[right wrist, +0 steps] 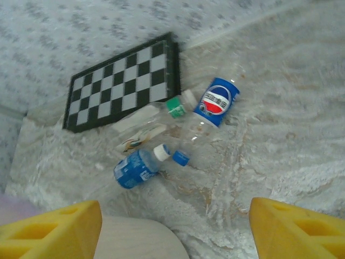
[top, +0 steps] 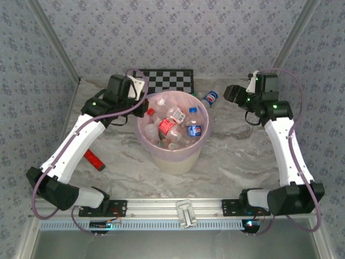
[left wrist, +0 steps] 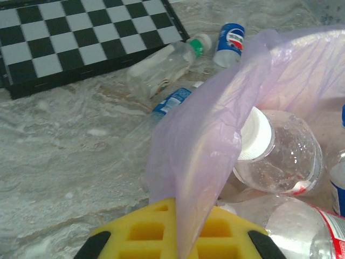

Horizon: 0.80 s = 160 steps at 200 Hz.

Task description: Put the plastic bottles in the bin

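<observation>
Near edge: a slotted aluminium rail (top: pixel 161 206) runs in front of the bin (top: pixel 178 162), with both arm bases bolted to it.
Surface: a pale, marbled grey-white table (top: pixel 242 156) lies under and all round the bin.
Left of the bin: a flat red bar (top: pixel 94 159) lies on the table, partly under the left arm.
Bin: a round cream-white bucket at the table's middle, lined with a pink-lilac bag (left wrist: pixel 205 140). The plastic bottles (top: pixel 172 127) are piled inside, with red, blue and white caps showing.
Left arm: slants from its base up toward the bin, its wrist bent over the bin's left rim. The left gripper (left wrist: pixel 180 229) has its yellow pads drawn together. A fold of the bag hangs across where they meet; whether it is pinched cannot be told.
Right arm: stands right of the bin with the forearm reaching away from its base. The right gripper (right wrist: pixel 175 226) hangs above the table at the bin's far right, fingers spread wide and holding nothing.
Just beyond the bin: three more bottles lie on their sides, close together. They are a Pepsi-label bottle (right wrist: pixel 215 102) with a blue cap, a green-capped bottle (right wrist: pixel 145 124) and a small blue-label bottle (right wrist: pixel 135 168).
Farther beyond the bin: a black-and-white checkerboard (top: pixel 167 81) lies flat by the far wall.
Room: grey-blue patterned walls (top: pixel 178 32) close in on three sides.
</observation>
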### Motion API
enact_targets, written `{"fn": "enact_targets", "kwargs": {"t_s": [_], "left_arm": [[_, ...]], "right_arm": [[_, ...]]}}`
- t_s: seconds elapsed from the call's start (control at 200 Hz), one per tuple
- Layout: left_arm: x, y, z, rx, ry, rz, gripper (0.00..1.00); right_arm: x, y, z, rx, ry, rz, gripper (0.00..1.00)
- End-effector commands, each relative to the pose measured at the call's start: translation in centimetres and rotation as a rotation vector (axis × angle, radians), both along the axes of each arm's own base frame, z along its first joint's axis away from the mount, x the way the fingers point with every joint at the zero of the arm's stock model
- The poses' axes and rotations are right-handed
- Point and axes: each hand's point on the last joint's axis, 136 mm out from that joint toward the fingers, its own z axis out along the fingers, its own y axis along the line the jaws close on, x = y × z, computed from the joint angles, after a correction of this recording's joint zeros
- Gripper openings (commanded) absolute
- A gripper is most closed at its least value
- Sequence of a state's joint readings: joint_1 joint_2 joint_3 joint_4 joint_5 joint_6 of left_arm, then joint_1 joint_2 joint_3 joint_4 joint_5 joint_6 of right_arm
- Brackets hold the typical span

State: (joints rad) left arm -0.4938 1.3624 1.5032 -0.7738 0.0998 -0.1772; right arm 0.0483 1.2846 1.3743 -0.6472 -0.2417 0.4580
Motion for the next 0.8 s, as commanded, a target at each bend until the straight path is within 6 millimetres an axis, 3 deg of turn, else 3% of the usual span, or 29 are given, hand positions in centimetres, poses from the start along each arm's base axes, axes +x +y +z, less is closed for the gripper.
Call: {"fn": "enact_targets", "kwargs": {"t_s": [0.0,0.165,0.375,0.555,0.65,0.795], "left_arm": [[-0.9,3.4,0.2,0.023,0.017,0.08,0.0],[-1.0,6.8,0.9,0.029,0.006,0.156,0.0],[-1.5,9.9,1.4,0.038,0.009,0.22,0.0],[-2.2,12.4,1.4,0.054,0.018,0.27,0.0],[-2.3,13.3,1.0,0.055,0.035,0.29,0.0],[-2.2,13.6,0.5,0.043,0.051,0.292,0.0]], "right_arm": [[3.6,-0.7,-0.4,0.146,-0.061,-0.068,0.75],[9.4,-1.8,-5.5,0.195,0.007,-0.163,0.77],[16.6,-1.7,-12.2,0.28,0.119,-0.258,0.84],[20.6,-2.3,-17.3,0.269,0.196,-0.361,1.0],[22.2,-1.6,-19.5,0.279,0.236,-0.371,1.0],[23.9,-0.1,-21.3,0.259,0.256,-0.358,1.0]]}}
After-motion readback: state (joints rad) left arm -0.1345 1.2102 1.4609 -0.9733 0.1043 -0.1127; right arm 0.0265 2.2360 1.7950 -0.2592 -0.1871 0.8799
